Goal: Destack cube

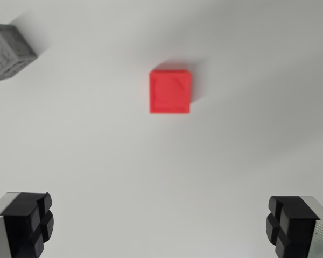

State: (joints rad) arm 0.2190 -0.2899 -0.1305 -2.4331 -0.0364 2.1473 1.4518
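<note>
In the wrist view, the red cube [170, 91] sits alone on the white desk [161, 177], the grey cube [8, 51] well apart toward its upper left. The fingers [29, 223] are spread wide and empty below the red cube, apparently released after separating the pair.

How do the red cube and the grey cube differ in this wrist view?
The red cube is bright red; the grey cube is dull grey with a mottled surface. The red cube sits whole near the centre, squared to the frame; the grey cube is cut off at the wrist view's left edge and turned at an angle. Both rest apart on the white table, clear of the open pincer.
</note>
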